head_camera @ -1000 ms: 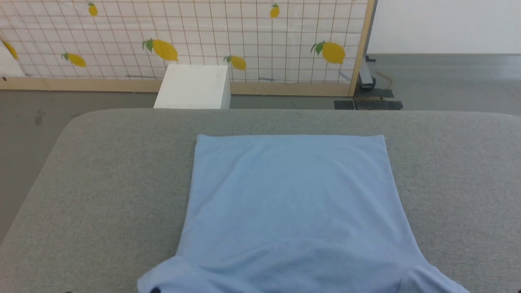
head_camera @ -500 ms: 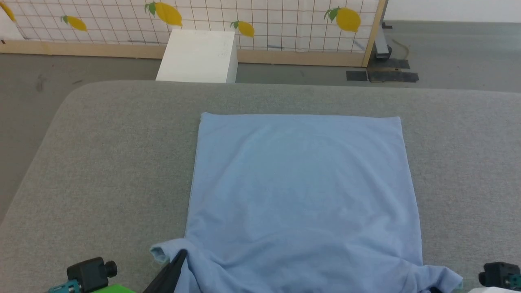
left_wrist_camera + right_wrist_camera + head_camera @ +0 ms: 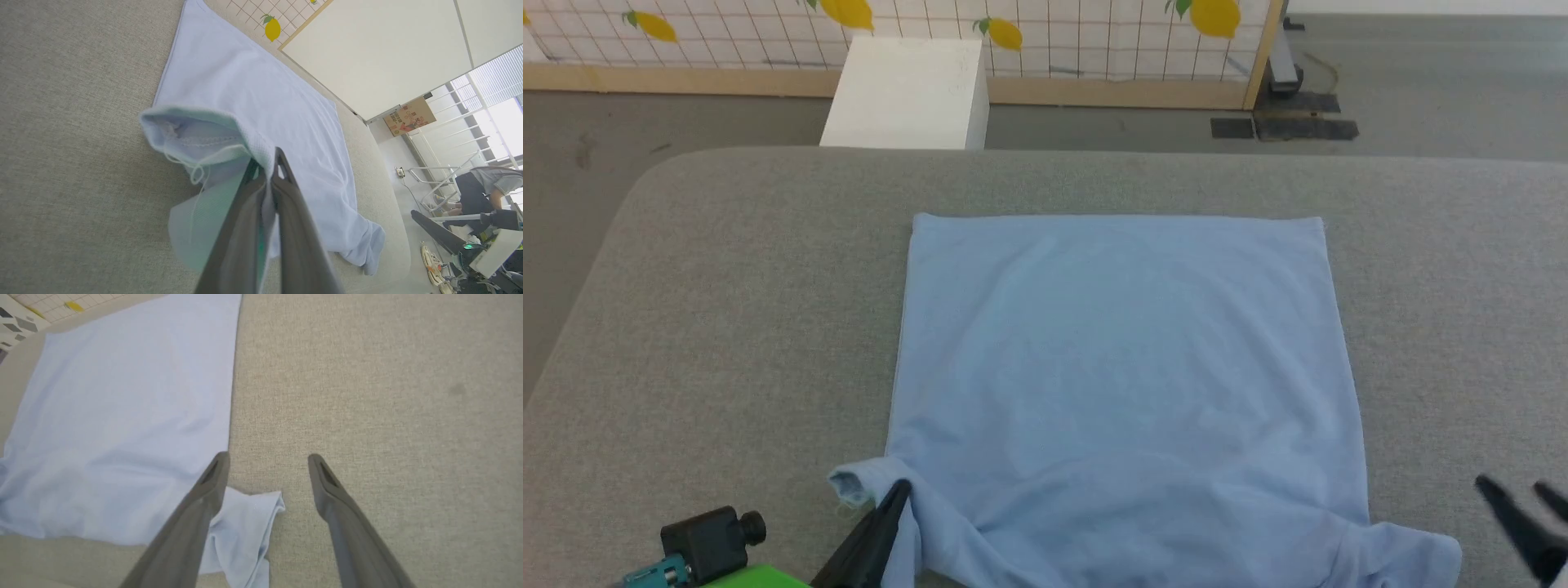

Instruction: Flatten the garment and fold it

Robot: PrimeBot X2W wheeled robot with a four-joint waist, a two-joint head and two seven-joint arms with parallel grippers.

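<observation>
The grey table (image 3: 727, 327) is carrying the shirt (image 3: 1119, 367) flat at its middle; the left gripper (image 3: 267, 159) is pinching the near left sleeve (image 3: 858, 482); the right gripper (image 3: 268, 456) is hovering spread beside the right sleeve (image 3: 1413, 551).

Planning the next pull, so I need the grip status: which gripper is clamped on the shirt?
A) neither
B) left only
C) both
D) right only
B: the left gripper is shut with sleeve fabric of the garment pinched between its fingers, while the right gripper stands open over the grey surface, holding nothing.
</observation>
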